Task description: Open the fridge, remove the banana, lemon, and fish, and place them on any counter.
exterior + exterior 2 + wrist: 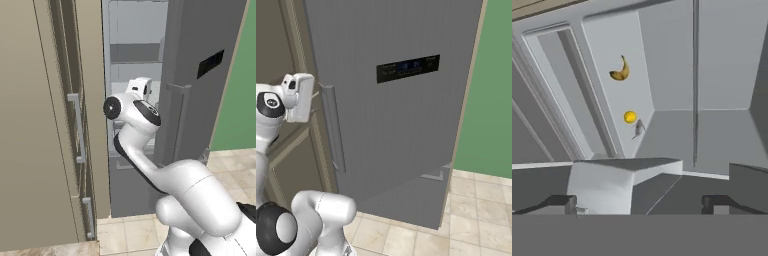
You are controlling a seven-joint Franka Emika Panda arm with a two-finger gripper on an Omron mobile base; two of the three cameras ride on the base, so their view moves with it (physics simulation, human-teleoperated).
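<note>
The fridge [200, 75] stands with its grey door swung open toward the right, baring pale grey shelves [134, 52]. My hand [140, 89] is at the opening, level with the middle shelves. In the hand view the banana [620, 70], the lemon [630, 117] and the small silver fish [639, 128] lie close together on the same pale surface, well ahead of my gripper [639, 204]. Its dark fingertips [562, 201] stand wide apart, open, with nothing between them. From the right base view the door front [401, 100] hides the interior.
Tall beige cabinets [40, 125] with bar handles [77, 127] flank the fridge on the left. A strip of brown counter [45, 249] shows at the bottom left corner. Green wall [491, 100] and tiled floor [476, 210] lie to the right.
</note>
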